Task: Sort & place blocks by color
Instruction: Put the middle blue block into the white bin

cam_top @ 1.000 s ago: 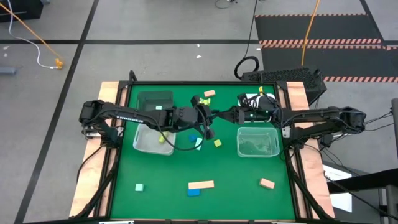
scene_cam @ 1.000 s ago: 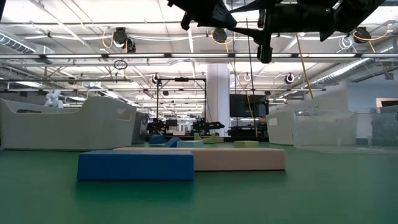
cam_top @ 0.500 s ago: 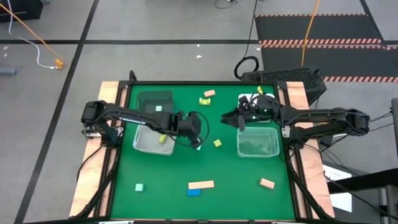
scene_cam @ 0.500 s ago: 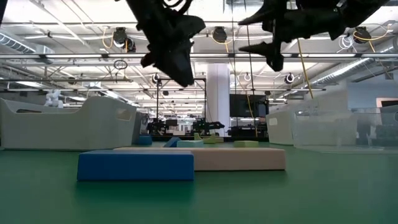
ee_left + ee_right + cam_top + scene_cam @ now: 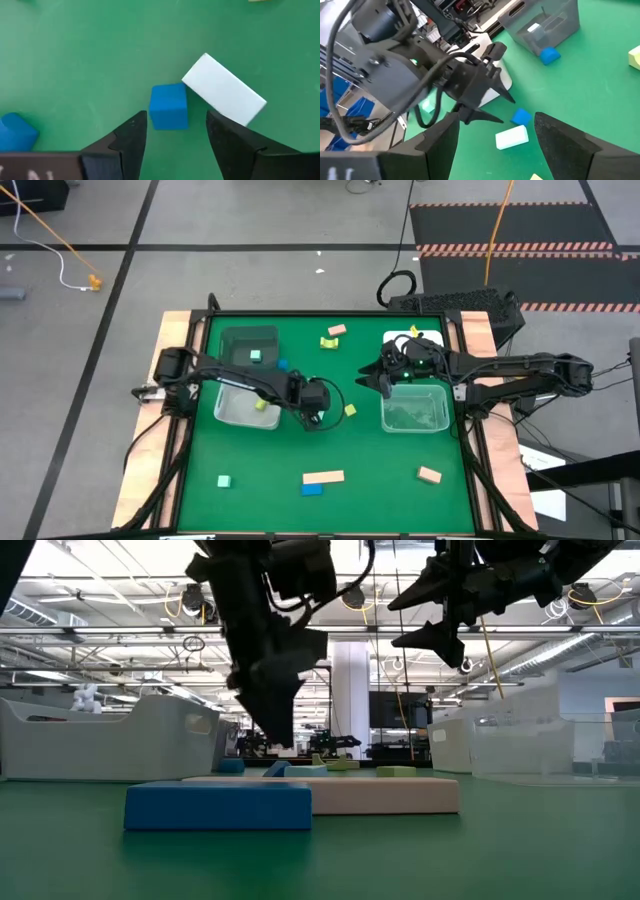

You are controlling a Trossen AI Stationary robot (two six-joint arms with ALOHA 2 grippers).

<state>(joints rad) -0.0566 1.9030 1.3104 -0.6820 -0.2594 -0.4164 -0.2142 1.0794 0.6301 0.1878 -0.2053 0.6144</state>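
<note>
On the left of the green table (image 5: 400, 470), two bins are seen: a dark grey plastic bin (image 5: 249, 343) farther back with a mint green cube (image 5: 256, 356) in it, and a clear plastic bin (image 5: 245, 406) in front of it with a yellow-green block (image 5: 262, 405) inside. The left gripper (image 5: 176, 131) is held low over the middle of the table, just right of the clear bin. Its two dark fingers are seen spread apart, with nothing between them yet. A small blue cube (image 5: 169, 106) is lying on the table just ahead of the gap, and a pale mint green bar (image 5: 223, 96) is touching its corner. So the step in hand looks like the picking up of the blue cube. For the next move, the fingers should be lowered on either side of the cube and closed on it alone, so that the mint bar is not pushed. Farther right, the right gripper (image 5: 492, 131) is held up in the air, at the left rim of a second clear plastic bin (image 5: 414, 408), with its fingers wide and nothing in them. More blocks are left on the near part of the table, among them a tan-orange bar (image 5: 323, 477).
</note>
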